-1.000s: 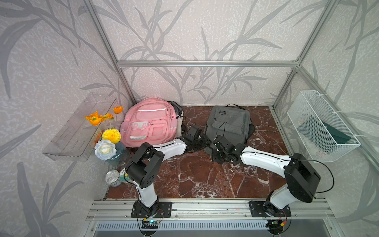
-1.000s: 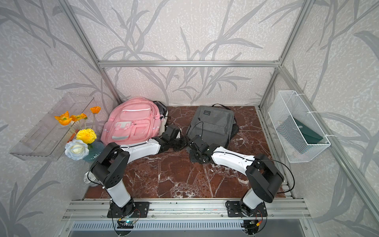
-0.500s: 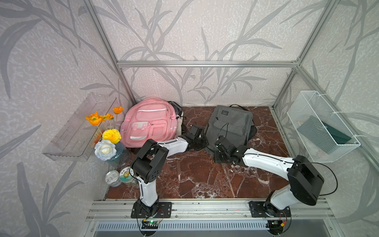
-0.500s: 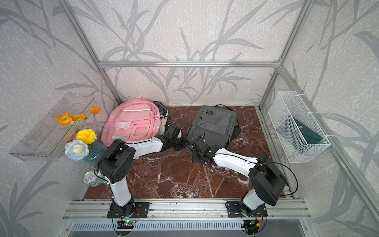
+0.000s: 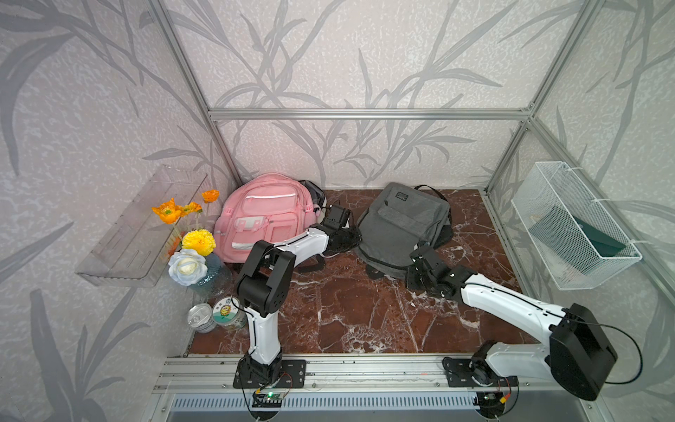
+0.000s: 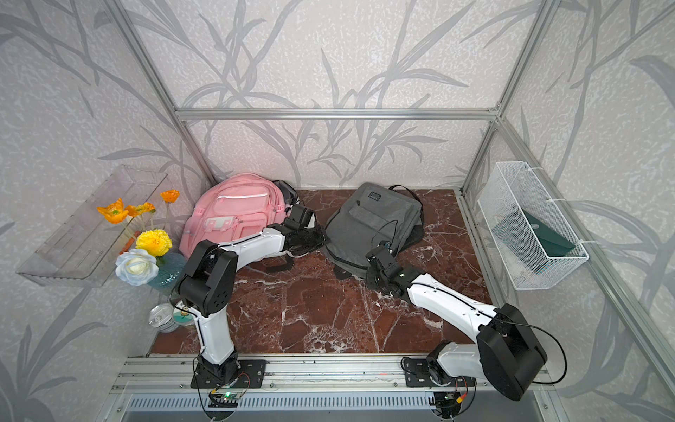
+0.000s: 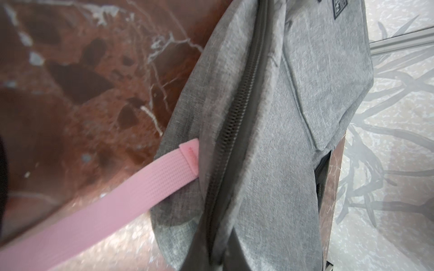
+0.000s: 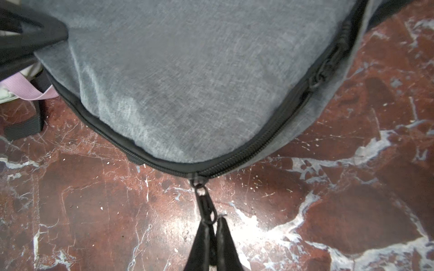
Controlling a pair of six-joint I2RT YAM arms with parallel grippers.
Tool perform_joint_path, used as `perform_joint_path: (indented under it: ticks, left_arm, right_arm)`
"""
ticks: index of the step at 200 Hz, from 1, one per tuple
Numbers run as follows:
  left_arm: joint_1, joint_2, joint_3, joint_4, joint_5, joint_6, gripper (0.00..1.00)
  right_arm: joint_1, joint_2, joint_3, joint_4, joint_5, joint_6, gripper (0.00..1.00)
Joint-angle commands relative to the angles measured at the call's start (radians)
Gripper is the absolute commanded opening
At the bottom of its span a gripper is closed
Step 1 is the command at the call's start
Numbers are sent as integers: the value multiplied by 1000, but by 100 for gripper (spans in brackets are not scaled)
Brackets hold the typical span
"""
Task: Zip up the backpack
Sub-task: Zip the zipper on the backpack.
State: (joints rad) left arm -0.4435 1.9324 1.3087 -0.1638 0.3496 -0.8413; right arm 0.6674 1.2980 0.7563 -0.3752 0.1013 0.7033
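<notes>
We've got the right gripper (image 8: 212, 226) pinched shut on the zipper pull (image 8: 206, 207) at the near rim of the grey backpack (image 5: 401, 226), which lies toward the tabletop's (image 5: 347, 310) back edge, with the track curving along that rim (right arm nearer; left gripper (image 5: 347, 238) at the bag's side, fingers mostly hidden, can't tell).

Can't tell the left gripper (image 5: 352, 238) jaws: it's a dark blob against the grey backpack (image 5: 401, 226) edge in both top views (only the fingertips in frame in the left wrist view). Lower end of the zipper pull (image 8: 206, 206) is hidden between the right gripper (image 8: 213, 223) tips. The second slider (image 8: 321, 72) is blurred. The pink strap (image 7: 117, 199) and logo patch (image 7: 338, 9) are cut off by the frame edge, and the patch text is unreadable. The can (image 5: 225, 310) label is too small to read.
</notes>
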Motion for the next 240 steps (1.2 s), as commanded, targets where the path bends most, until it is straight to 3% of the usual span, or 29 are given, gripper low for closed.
perform_joint_path:
  ticks: [1,21,41,67,107,148,184,240]
  left_arm:
    - [8,-4,39,24,-44,4,31]
    - [-17,-68,-15,9,-65,-13,56]
    - [-37,-170,-135,40,-85,-59,69]
    - [-100,-220,-218,79,-53,-98,70]
    - [-174,-155,-239,188,-19,-160,70]
    - [-165,-106,-218,163,-43,-155,57]
    - [-144,-100,-221,153,-74,-139,28]
    - [-115,-144,-248,142,-111,-119,12]
  right_arm:
    - [3,43,22,-11,-87,-12,0]
    - [15,101,66,24,-114,-6,0]
    - [34,141,110,46,-118,-10,0]
    - [72,198,163,63,-127,-19,0]
    - [139,263,224,70,-130,-28,0]
    - [141,231,198,53,-90,-21,0]
    - [131,187,173,-18,-15,-18,0]
    - [-37,117,61,-48,-29,-24,0]
